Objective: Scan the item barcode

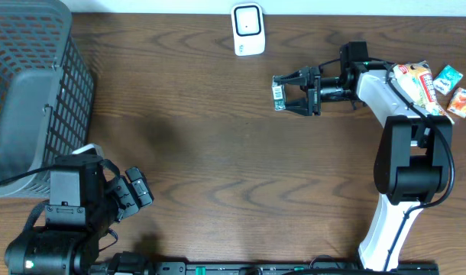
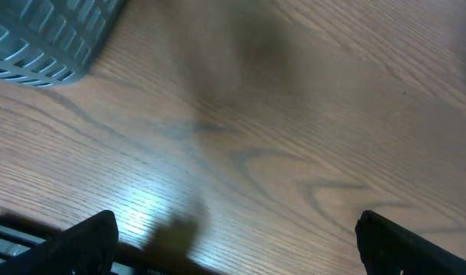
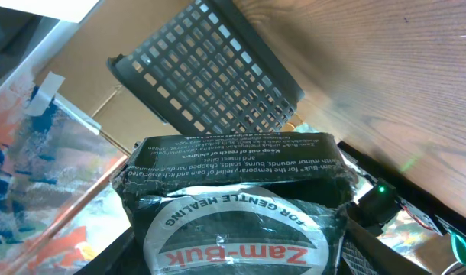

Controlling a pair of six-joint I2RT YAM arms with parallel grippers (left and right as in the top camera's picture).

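Presenting step: right gripper (image 1: 281,92), part-closed on Zam-Buk packet (image 1: 278,98), hangs near scanner (image 1: 248,29); next, turn barcode toward it.

Overhead cam looks straight down on the whole worktop (image 1: 218,153), with the arm bases at 6 o'clock and the basket (image 1: 27,92) over at 9. Left wrist cam sits well above the wood, angled forward, and catches that basket's corner at 11 o'clock. Right wrist cam is rolled sideways, jammed right up against the packet (image 3: 233,206) in the right end effector (image 1: 278,93), basket behind at 12. So the basket's in all three views.
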